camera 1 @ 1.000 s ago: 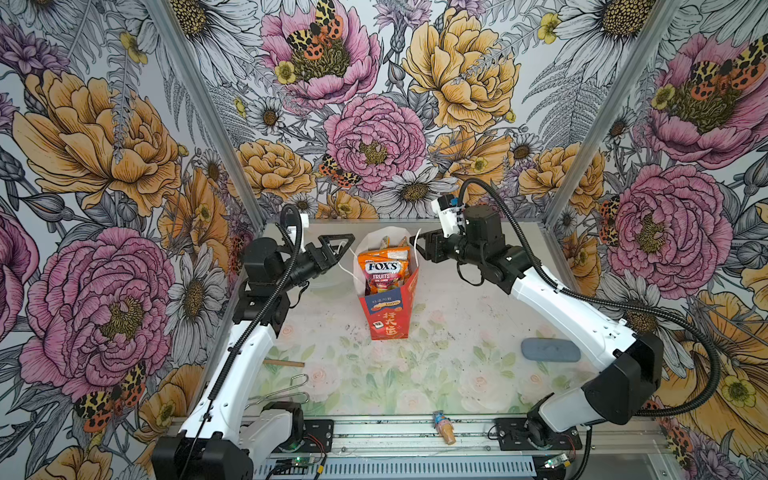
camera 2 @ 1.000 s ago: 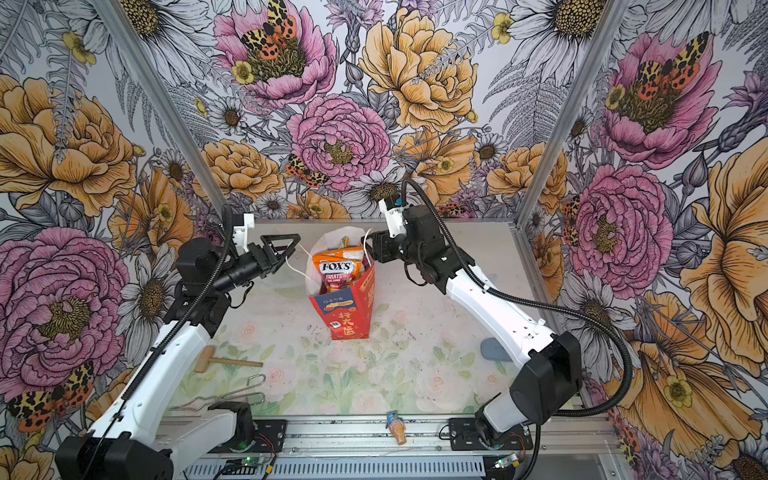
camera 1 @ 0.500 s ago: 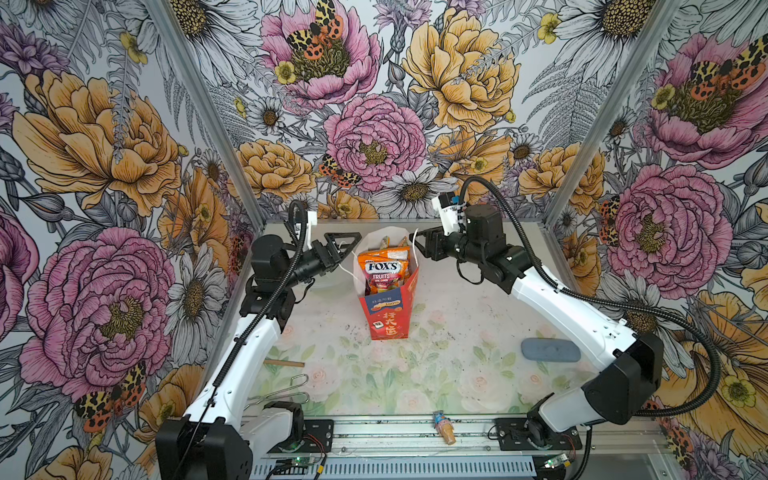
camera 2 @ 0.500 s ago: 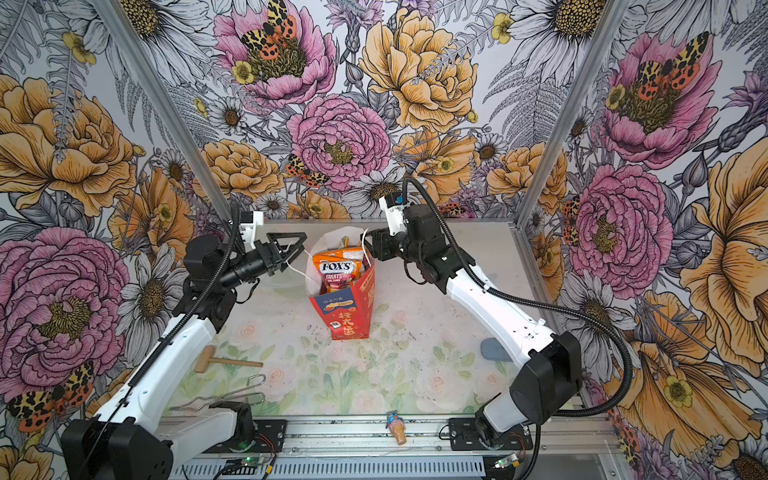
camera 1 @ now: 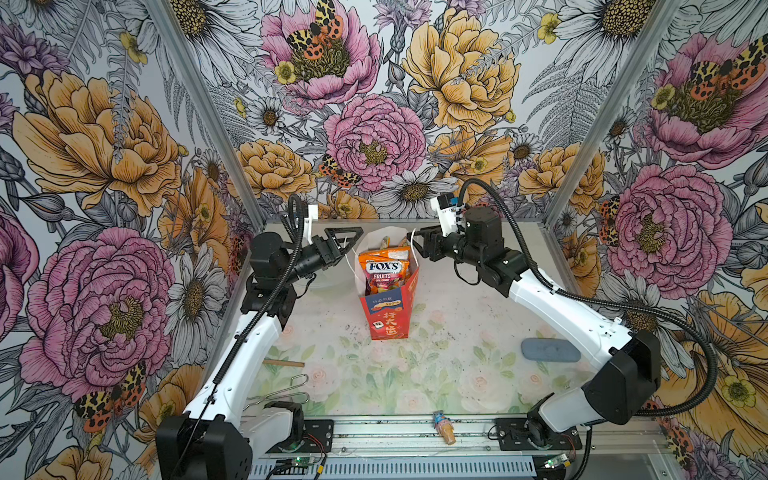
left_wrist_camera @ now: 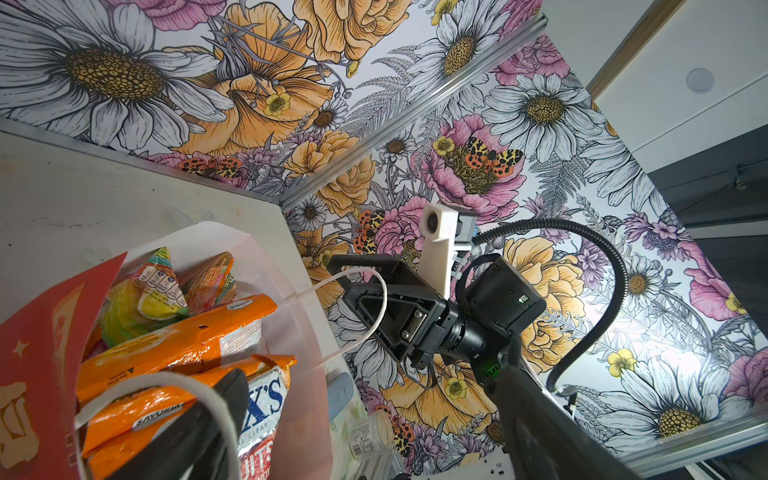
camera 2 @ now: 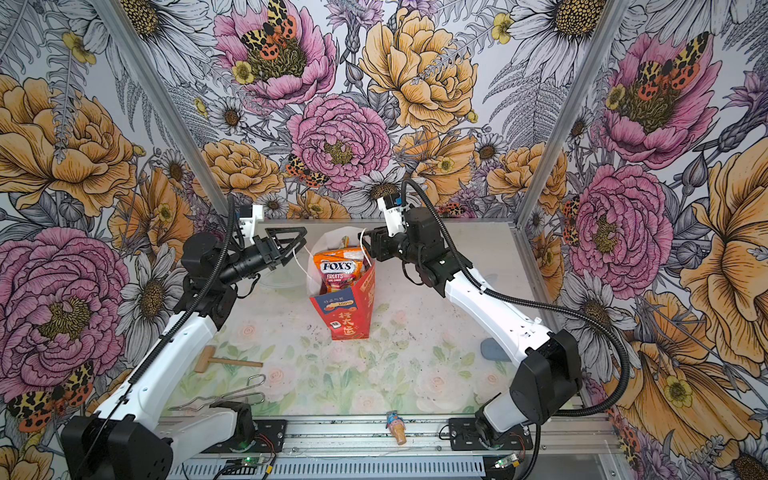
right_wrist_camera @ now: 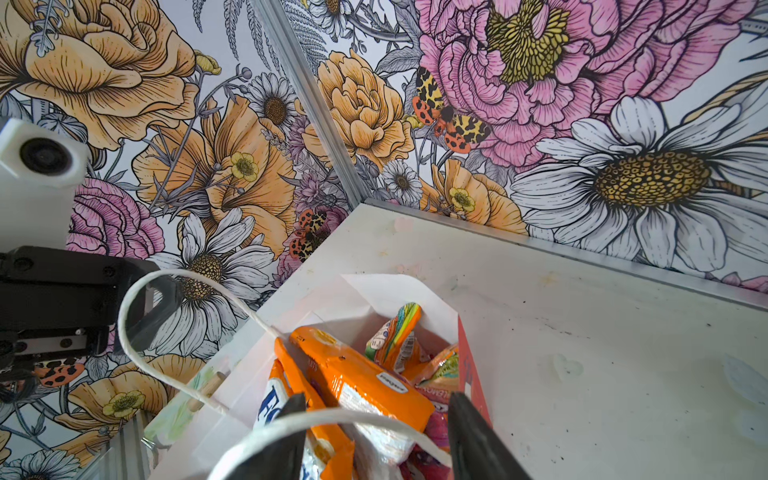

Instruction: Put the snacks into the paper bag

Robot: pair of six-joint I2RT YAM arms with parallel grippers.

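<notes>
Floral wallpaper closes in three sides of your desk (camera 1: 457,332), whose top carries a pale flower print. Your paper bag (camera 1: 388,320) stands upright toward the far middle, red at the base with gold characters, white above, mouth open. The snacks (left_wrist_camera: 174,332) sit inside it. An orange FOX'S packet (camera 1: 384,272) stands tallest against the bag's near wall, with more orange packets (right_wrist_camera: 365,374) behind it. A yellow-green packet (left_wrist_camera: 124,316) and a rainbow-striped packet (right_wrist_camera: 401,326) lean toward the far side. Your left gripper (camera 1: 347,246) hangs level just left of the bag's rim, its fingers (left_wrist_camera: 208,415) spread wide and clamped on nothing. The left string handle (left_wrist_camera: 166,380) loops across one of them. Your right gripper (camera 1: 419,243) hangs just right of the rim, its fingers (right_wrist_camera: 473,440) parted less widely, with packets showing in the gap and nothing pinched. The right string handle (right_wrist_camera: 332,413) runs across both fingers in the right wrist view, and you cannot tell whether it touches them. On the near left of the desk lie a wooden mallet (camera 2: 232,361) and wire tongs (camera 2: 239,397). A grey-blue oblong (camera 1: 550,350) lies at the right beside the right arm, and a tiny ice-cream-cone toy (camera 1: 444,428) rests on the near rail.
</notes>
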